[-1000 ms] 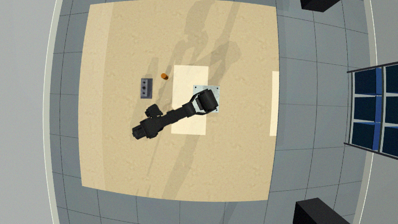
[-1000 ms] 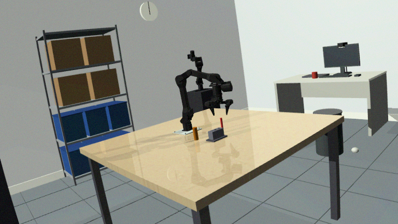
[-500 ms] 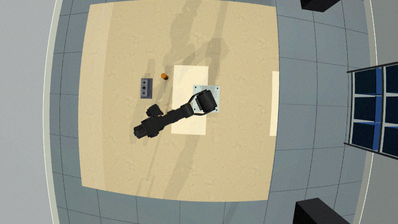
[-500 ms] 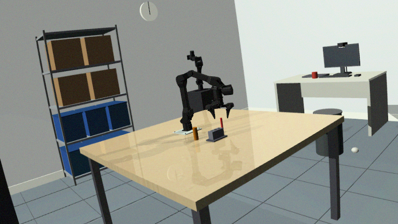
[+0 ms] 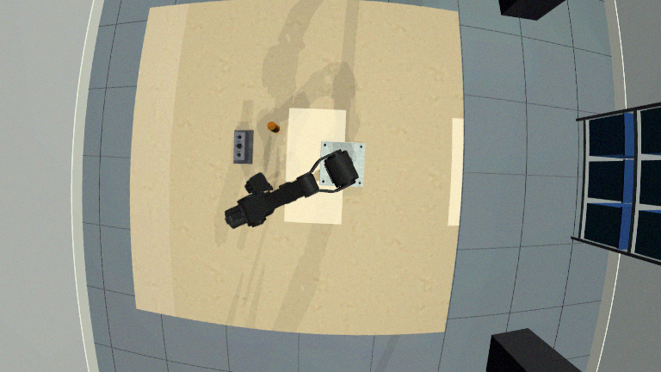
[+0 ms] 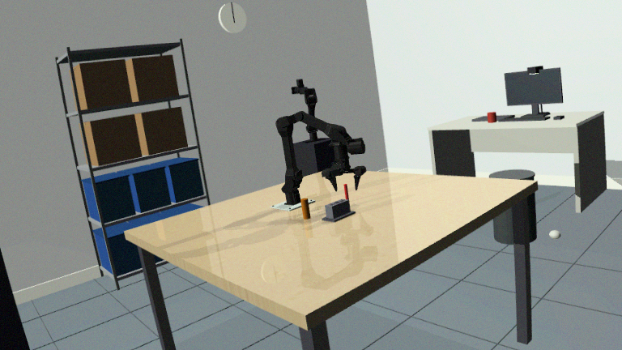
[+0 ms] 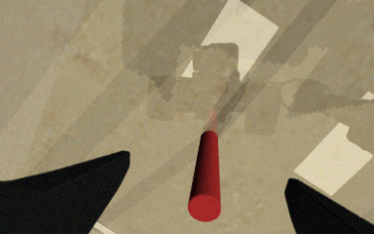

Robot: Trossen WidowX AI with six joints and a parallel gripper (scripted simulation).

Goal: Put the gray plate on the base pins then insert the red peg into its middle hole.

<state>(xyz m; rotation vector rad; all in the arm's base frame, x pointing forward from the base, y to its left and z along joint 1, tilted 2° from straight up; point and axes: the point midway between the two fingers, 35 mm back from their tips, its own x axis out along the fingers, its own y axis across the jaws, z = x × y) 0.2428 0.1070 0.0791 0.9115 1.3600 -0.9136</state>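
Observation:
The gray plate (image 5: pixel 244 139) (image 6: pixel 338 209) sits on the dark gray base (image 5: pixel 250 158) (image 6: pixel 326 219) and looks level. Its middle hole (image 5: pixel 239 145) is empty. Any small gap beneath the plate is too small to tell. The red peg (image 6: pixel 346 192) (image 7: pixel 206 175) stands upright on the table, behind the base in the exterior view; the arm hides it in the top view. My gripper (image 6: pixel 347 189) (image 7: pixel 205 172) is open and empty, pointing down above the peg. In the wrist view the peg appears between the two separated fingertips, touching neither.
An orange cylinder (image 5: pixel 273 127) (image 6: pixel 305 208) stands upright beside the base, on the wooden table (image 5: pixel 390 260) (image 6: pixel 257 277). The arm's mounting plate (image 5: pixel 361 153) (image 6: pixel 277 207) lies farther back. Shelves (image 6: pixel 137 153) and a desk (image 6: pixel 500 139) stand beyond the table.

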